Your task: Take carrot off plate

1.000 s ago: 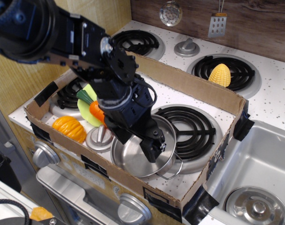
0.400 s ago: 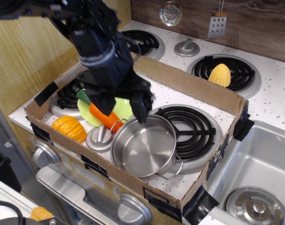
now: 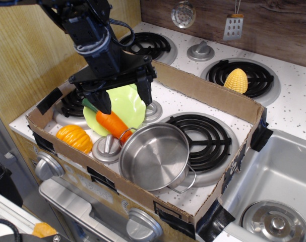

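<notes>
Nearest the camera, the steel pot (image 3: 155, 157) sits beside the front burner inside the cardboard tray (image 3: 203, 93), and its rim touches or nearly touches the tip of the carrot (image 3: 110, 120). To the left are the orange pumpkin (image 3: 74, 138) and a stove knob (image 3: 107, 147), both just beside the plate (image 3: 123, 105). The carrot lies slanted across the front left part of the plate, green stem up and left, untouched.

Above it hangs the gripper (image 3: 123, 98), jaws spread wide and holding nothing, 1 finger (image 3: 103, 102) close to the stem and the other over the plate's far side.

Risks: the jaws look centred behind the carrot rather than over it, so closing could pinch the plate rim or tip the plate. The smooth cone may squirt out of the grip, and a sideways drag could knock it against the pot or pumpkin.

Farther back, the corn cob (image 3: 236, 80) rests on a rear burner, well apart.
</notes>
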`<state>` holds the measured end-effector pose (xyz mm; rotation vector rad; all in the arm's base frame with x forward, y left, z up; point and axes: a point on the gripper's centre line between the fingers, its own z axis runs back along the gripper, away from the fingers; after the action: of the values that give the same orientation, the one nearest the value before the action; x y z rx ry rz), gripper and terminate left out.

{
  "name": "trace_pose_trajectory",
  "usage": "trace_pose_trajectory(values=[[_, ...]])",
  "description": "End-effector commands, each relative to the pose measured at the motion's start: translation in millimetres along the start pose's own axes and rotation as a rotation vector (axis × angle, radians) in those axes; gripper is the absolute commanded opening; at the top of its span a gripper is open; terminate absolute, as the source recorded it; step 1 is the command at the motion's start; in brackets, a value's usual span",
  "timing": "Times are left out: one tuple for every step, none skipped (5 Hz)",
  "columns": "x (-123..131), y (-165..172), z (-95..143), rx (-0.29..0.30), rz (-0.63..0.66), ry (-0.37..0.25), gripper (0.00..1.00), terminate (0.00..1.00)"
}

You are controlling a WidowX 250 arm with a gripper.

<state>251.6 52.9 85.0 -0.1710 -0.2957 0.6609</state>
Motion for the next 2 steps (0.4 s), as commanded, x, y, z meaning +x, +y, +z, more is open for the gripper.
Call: trace_pose_trajectory(values=[[11.3,9.9,-6.4,0.052,0.248,-0.038,1.00,0.00],[12.7,18.8,-14.4,0.099,0.192,-0.069,1.00,0.00]])
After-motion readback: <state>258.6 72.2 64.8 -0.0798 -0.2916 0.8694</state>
